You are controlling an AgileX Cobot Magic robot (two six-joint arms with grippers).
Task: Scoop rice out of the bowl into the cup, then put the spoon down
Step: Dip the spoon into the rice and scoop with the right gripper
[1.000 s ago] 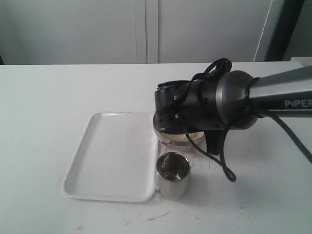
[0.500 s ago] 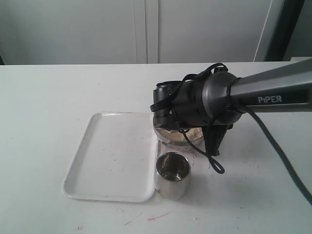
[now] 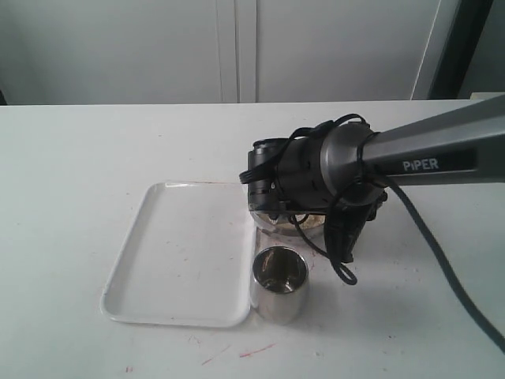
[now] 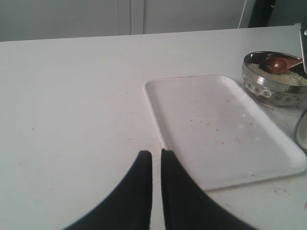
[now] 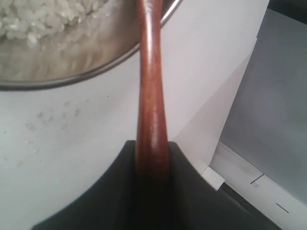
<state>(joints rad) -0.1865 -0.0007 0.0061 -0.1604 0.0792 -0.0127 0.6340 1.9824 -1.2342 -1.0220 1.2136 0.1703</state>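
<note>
The right arm (image 3: 410,158) reaches in from the right edge of the exterior view, its dark wrist bent down over the round shiny steel bowl (image 3: 272,225) at centre. The right gripper (image 5: 152,149) pinches the handle of the slim reddish-brown wooden spoon (image 5: 150,86), whose head sits among the pale uncooked rice (image 4: 288,77) in the bowl. A small cylindrical steel cup (image 3: 279,284) stands just below. The left gripper (image 4: 156,158) is pressed nearly together, empty.

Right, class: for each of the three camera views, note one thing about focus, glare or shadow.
Exterior view: even, diffuse light; the cup mirrors its surroundings and shadows are faint. Left wrist view: the left gripper is a soft, dark silhouette, while the bowl is sharper with bright highlights. Right wrist view: the spoon handle and the rice are fairly clear.
</note>
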